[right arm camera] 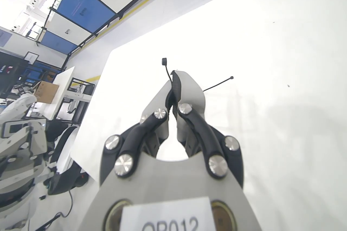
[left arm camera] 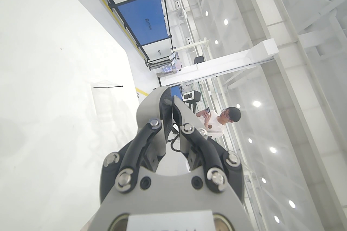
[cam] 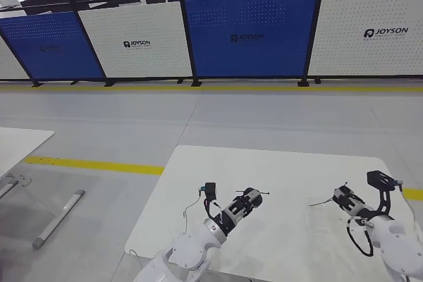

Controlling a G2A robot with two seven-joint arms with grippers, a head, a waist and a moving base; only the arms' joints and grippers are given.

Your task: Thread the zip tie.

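My right gripper [cam: 340, 195] [right arm camera: 173, 80] hovers over the right part of the white table [cam: 282, 169], shut on a black zip tie [right arm camera: 166, 68] whose square head sticks out past the fingertips. A thin black strand [right arm camera: 218, 84] with a small knob runs out beyond the fingers; I cannot tell whether it is the same tie's tail. My left gripper [cam: 252, 195] [left arm camera: 170, 96] sits near the table's middle, shut on a second thin black zip tie that runs across its fingertips.
Another white table [cam: 7, 141] stands on the floor to the left. Blue and white pegboard panels [cam: 247, 35] line the back, with a yellow floor stripe [cam: 92, 165] before them. The table's far half is bare.
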